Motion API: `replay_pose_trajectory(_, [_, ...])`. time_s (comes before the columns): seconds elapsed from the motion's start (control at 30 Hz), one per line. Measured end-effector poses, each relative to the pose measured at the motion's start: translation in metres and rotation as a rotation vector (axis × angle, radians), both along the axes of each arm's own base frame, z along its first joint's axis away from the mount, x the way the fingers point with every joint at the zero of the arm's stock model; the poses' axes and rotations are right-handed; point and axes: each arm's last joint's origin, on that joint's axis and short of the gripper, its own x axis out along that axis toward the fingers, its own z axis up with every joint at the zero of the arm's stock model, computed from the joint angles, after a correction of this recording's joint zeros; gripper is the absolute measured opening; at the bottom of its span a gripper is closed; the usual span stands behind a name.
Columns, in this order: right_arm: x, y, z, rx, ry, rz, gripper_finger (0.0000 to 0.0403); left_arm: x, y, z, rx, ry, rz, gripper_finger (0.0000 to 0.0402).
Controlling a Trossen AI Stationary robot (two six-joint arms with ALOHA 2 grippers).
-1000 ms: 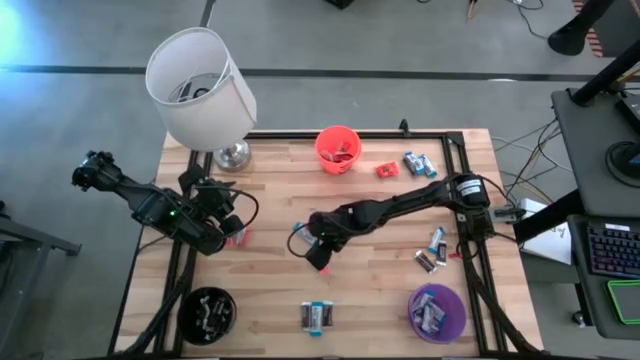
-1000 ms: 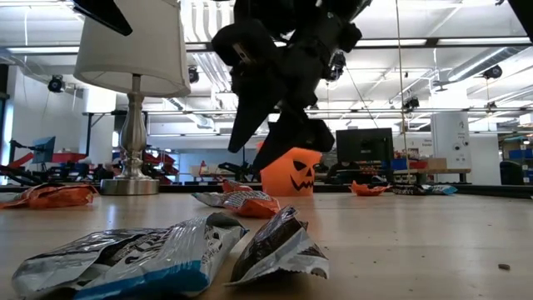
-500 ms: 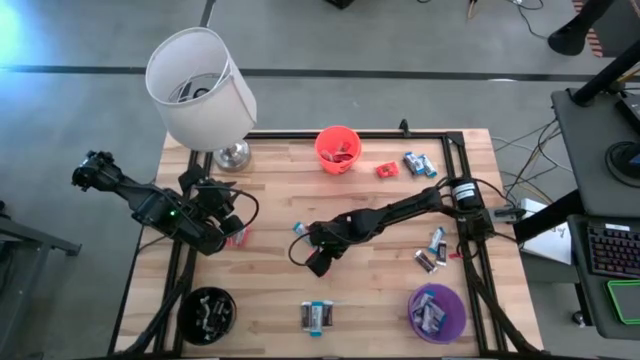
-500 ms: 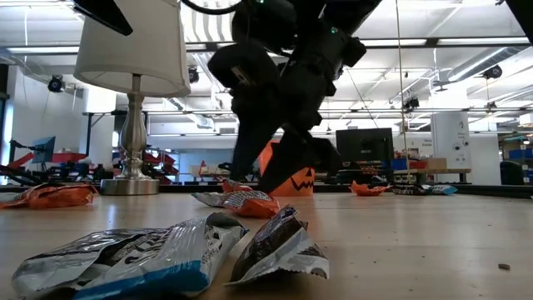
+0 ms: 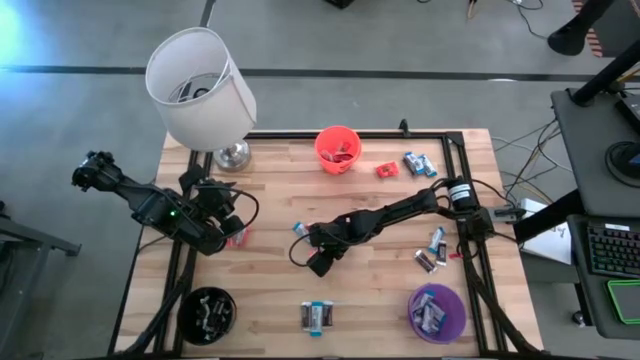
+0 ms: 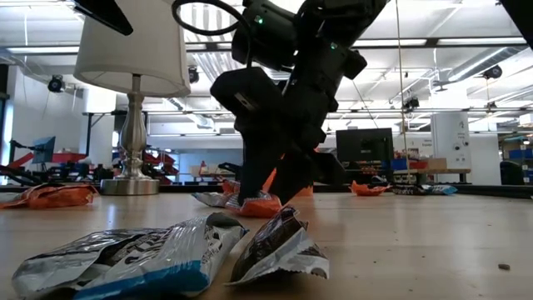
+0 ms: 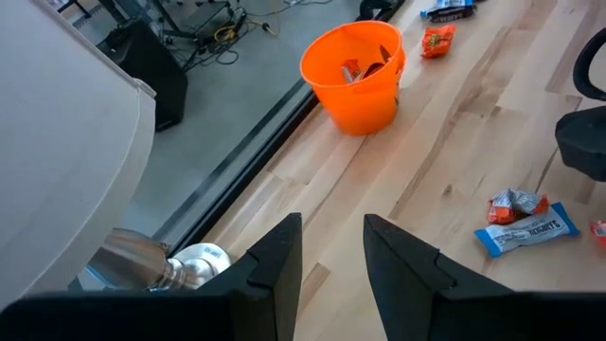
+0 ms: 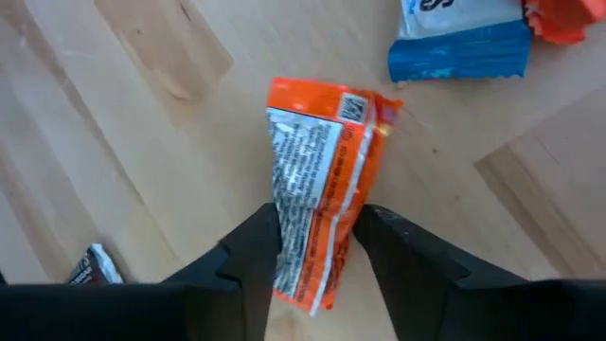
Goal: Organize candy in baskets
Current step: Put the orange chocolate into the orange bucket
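An orange-wrapped candy (image 8: 320, 161) lies flat on the wooden table near its middle. My right gripper (image 5: 318, 262) is down on it, fingers on either side of one end. My left gripper (image 5: 226, 230) hovers open at the table's left, nothing between its fingers (image 7: 284, 248), with a red candy (image 5: 238, 238) on the table beside it. The orange basket (image 5: 338, 148) stands at the far edge. The purple basket (image 5: 437, 311) is at the near right and the black basket (image 5: 207, 311) at the near left; all three hold candy. My right gripper pinches one end of the orange candy (image 8: 317, 270) between its two fingers (image 8: 256, 251), which meet the wrapper's two long edges. The fingers slant down from the table's right side and lie along the candy. The candy rests flat on the table (image 6: 250, 203).
A lamp with a white shade (image 5: 200, 88) stands at the far left. Loose candies lie near the right edge (image 5: 432, 250), at the far right (image 5: 420, 163), by the near edge (image 5: 317, 316), and a blue one (image 8: 459, 43) just beyond the orange candy.
My right gripper has come down to the table onto the orange candy, and its fingers have drawn closer together around it. The candy has stayed where it was.
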Motion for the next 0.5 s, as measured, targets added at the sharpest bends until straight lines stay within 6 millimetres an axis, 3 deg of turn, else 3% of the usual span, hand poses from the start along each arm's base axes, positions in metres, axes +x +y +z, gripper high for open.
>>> replay_pose_trajectory(0.27, [0.0008, 0.0002, 0.0011, -0.003, -0.006, 0.013, 0.0034, 0.0003, -0.0002, 0.0001, -0.002, -0.004, 0.0, 0.0098])
replay_pose_trajectory(0.5, [0.0035, 0.0007, 0.0052, 0.001, -0.019, 0.059, 0.0017, 0.0006, -0.0004, 0.0002, -0.007, -0.011, 0.002, 0.0098])
